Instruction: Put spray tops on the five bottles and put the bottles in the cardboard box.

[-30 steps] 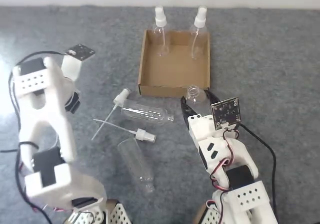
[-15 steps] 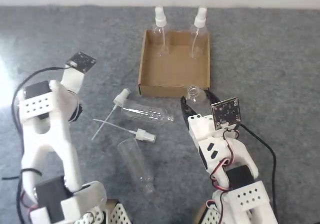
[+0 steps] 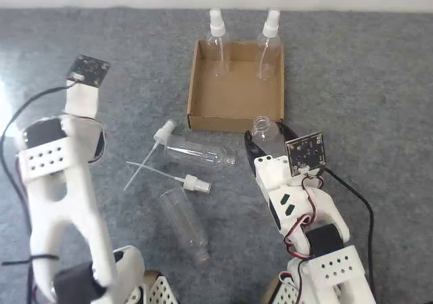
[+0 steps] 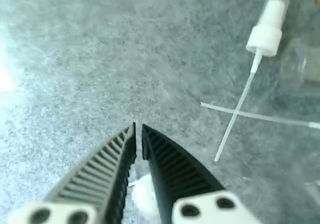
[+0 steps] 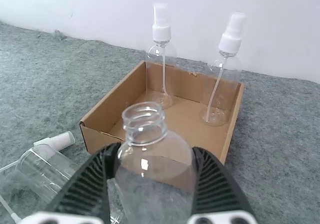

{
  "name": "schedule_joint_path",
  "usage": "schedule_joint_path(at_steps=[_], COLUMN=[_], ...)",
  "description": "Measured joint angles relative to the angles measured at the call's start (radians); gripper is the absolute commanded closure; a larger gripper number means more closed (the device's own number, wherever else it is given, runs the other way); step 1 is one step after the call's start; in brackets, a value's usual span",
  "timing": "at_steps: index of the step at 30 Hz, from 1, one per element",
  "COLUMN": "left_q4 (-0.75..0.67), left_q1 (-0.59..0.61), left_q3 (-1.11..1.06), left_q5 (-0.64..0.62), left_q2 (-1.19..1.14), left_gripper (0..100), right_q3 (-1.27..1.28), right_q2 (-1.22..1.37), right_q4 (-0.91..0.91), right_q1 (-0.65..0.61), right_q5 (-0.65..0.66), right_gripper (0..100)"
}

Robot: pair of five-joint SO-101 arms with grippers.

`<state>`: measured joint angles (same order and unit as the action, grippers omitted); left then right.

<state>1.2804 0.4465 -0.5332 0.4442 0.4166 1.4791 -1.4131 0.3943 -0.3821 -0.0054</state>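
Observation:
A clear bottle [image 5: 150,154] with a bare neck stands upright just in front of the cardboard box [image 3: 203,107], and my right gripper [image 5: 153,159] is shut on its body. Two capped bottles [image 3: 216,43] [image 3: 270,43] stand at the back of the box. A clear bottle [image 3: 200,155] lies on the mat left of the right gripper [image 3: 265,133], and another [image 3: 184,221] lies nearer the front. Two loose spray tops [image 3: 164,132] [image 3: 197,183] lie with their tubes crossed. My left gripper [image 4: 138,130] hovers shut and empty over bare mat, short of a spray top [image 4: 265,32].
Grey felt mat [image 3: 352,80] covers the table, with open room right of the box and along the far left. A white wall [image 5: 75,4] rises behind the box. The left arm's white body [image 3: 61,175] stands tall at the left.
The left arm has swung up and back, its wrist moving toward the far left. The right arm and the bottle it holds have stayed put.

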Motion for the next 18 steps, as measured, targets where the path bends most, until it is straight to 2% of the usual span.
schedule_joint_path(at_steps=[8,12,14,18], left_q4=[0.000,0.000,0.000,0.000], left_q1=[0.000,0.000,-0.011,-0.048], left_q3=[0.000,-0.031,-0.068,-0.157], left_q5=[-0.031,-0.025,0.012,0.114], left_q2=[0.054,0.057,0.057,0.060], left_gripper=[98,87,84,83], right_q3=[0.000,0.000,0.000,0.000], right_q2=[0.000,0.000,0.000,0.000], right_q4=[0.000,0.000,0.000,0.000], right_q1=[0.000,0.000,0.000,0.000], right_q5=[0.000,0.000,0.000,0.000], right_gripper=[99.2,99.2,99.2,99.2])
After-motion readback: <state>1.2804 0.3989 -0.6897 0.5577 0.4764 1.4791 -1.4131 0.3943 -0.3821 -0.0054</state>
